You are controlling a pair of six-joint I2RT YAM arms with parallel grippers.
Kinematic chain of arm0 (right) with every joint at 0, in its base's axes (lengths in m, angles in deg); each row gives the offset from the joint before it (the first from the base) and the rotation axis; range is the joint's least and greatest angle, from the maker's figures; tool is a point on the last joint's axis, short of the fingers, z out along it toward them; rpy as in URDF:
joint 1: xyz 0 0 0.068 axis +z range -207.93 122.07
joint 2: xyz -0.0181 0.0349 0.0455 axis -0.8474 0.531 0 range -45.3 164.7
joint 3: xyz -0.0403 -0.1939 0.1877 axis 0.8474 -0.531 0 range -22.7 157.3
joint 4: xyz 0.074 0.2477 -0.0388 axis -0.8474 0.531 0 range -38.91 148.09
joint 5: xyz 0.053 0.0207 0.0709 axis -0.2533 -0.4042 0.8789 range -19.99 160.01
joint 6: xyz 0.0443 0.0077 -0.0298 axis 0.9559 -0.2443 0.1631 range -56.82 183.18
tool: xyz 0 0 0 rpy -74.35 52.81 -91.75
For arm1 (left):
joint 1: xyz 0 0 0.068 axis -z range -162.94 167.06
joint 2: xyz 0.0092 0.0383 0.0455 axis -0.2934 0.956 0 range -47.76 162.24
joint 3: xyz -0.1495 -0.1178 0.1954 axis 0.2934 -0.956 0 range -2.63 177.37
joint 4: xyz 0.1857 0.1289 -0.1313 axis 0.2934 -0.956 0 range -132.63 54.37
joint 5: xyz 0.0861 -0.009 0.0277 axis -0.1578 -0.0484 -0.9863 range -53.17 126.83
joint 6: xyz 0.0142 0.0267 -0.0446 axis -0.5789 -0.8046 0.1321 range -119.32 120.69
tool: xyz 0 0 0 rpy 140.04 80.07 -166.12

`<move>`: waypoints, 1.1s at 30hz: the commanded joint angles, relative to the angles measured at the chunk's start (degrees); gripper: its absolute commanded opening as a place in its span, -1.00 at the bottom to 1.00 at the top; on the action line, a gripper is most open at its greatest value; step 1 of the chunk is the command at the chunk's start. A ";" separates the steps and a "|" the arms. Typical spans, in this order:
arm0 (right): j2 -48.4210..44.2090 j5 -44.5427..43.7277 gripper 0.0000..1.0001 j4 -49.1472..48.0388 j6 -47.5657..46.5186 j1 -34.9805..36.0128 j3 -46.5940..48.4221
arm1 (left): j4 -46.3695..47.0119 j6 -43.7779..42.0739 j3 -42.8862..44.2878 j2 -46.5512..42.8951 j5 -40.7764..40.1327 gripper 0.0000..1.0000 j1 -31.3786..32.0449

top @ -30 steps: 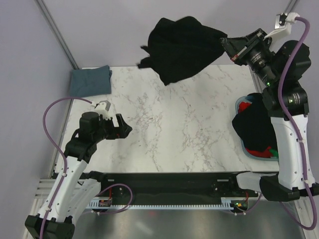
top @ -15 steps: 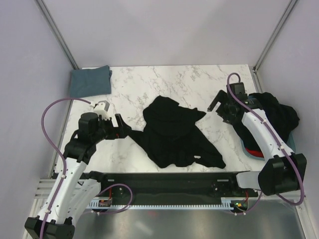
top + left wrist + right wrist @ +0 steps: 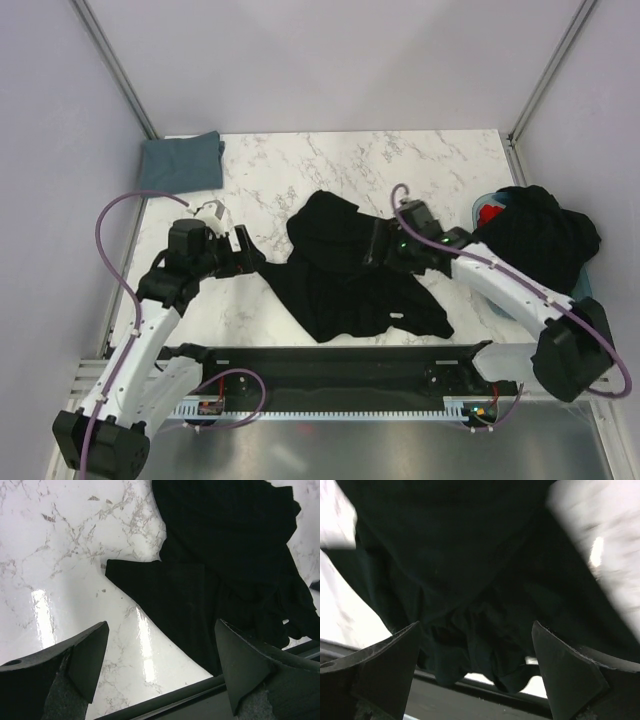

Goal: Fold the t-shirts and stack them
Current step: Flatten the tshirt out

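- Black shirt (image 3: pixel 350 270): lay crumpled and unfolded near the middle of the table (image 3: pixel 300 170), with its lower part reaching towards the near edge.
- Left gripper (image 3: pixel 250 252): was positioned just beside the left edge of the black shirt, with its jaws spread wide and nothing between them.
- Left wrist view: a flat corner of the black shirt (image 3: pixel 225 555) lay on the marble ahead of the left gripper (image 3: pixel 161 624), clear of both fingers.
- Right gripper (image 3: pixel 372 245): was over the upper right part of the black shirt, with its jaws released and wide apart.
- Right wrist view: rumpled folds of the black shirt (image 3: pixel 470 555) filled the blurred frame beyond the right gripper (image 3: pixel 476 625). Whether the fingers touched the cloth could not be told.
- Grey shirt (image 3: pixel 180 162): lay folded at the far left corner of the table, well apart from both arms.
- Tub (image 3: pixel 477 210): stood at the right edge and held a heap of black cloth (image 3: pixel 540 235), with red cloth (image 3: pixel 490 213) showing beside it.
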 commanded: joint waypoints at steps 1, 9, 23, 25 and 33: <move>3.25 -0.34 0.96 -8.72 3.36 13.97 0.16 | 2.07 3.02 0.34 2.62 1.60 0.87 0.25; 30.76 -2.27 0.96 -10.05 2.06 26.59 21.49 | -1.26 1.62 1.40 -3.79 -3.31 0.82 0.16; 43.01 -5.33 -1.00 -5.94 -1.46 31.16 32.23 | -1.00 1.71 0.43 -7.40 -5.69 0.84 0.16; 40.64 -12.68 -1.00 2.31 -2.42 33.70 33.03 | -1.00 1.70 0.43 -7.66 -5.95 0.84 0.25; 17.18 -34.00 -1.00 36.39 19.59 45.75 18.91 | 0.13 4.07 -0.09 -5.65 -8.06 0.84 0.16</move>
